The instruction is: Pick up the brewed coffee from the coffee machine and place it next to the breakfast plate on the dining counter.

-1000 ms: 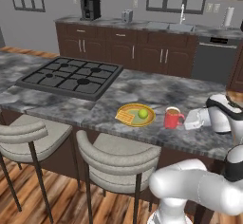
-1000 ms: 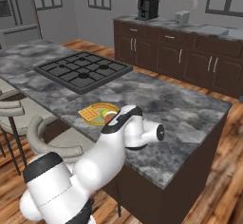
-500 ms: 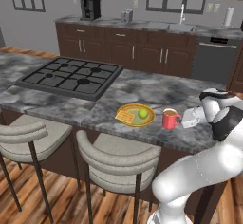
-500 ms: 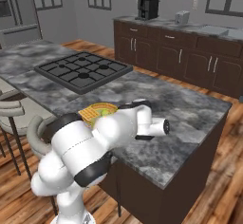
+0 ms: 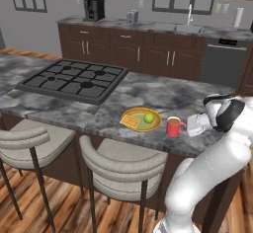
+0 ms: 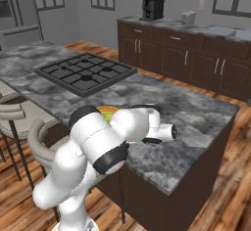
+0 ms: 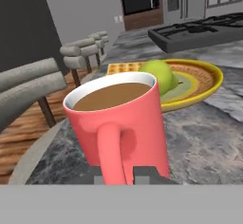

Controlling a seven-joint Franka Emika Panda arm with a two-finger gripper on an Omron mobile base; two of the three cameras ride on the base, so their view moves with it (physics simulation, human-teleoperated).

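Observation:
The red-coral mug of brewed coffee point(image 5: 173, 127) is held slightly tilted just over the dining counter point(image 5: 163, 96), just right of the yellow breakfast plate point(image 5: 156, 123) with its green fruit and waffle piece. My gripper point(image 5: 186, 127) reaches in level from the right, shut on the mug's handle. In the hand view the mug point(image 7: 118, 118) is close up, its handle pinched between the fingertips of my gripper point(image 7: 124, 174), and the plate point(image 7: 209, 83) lies right behind it. In the right base view my arm hides the mug and all of the plate point(image 6: 110, 110) but a sliver. The black coffee machine point(image 5: 94, 8) stands on the far counter.
The inset black cooktop point(image 5: 74, 79) lies left of the plate. Two grey bar stools point(image 5: 123, 165) stand along the counter's near side, which has its front edge just below the mug. A silver toaster point(image 5: 132, 16) and a sink are on the back counter.
My arm's elbow has swung up and over to the right while the hand stayed at the mug. The plate has kept its place on the counter, but the mug has moved left, toward the plate.

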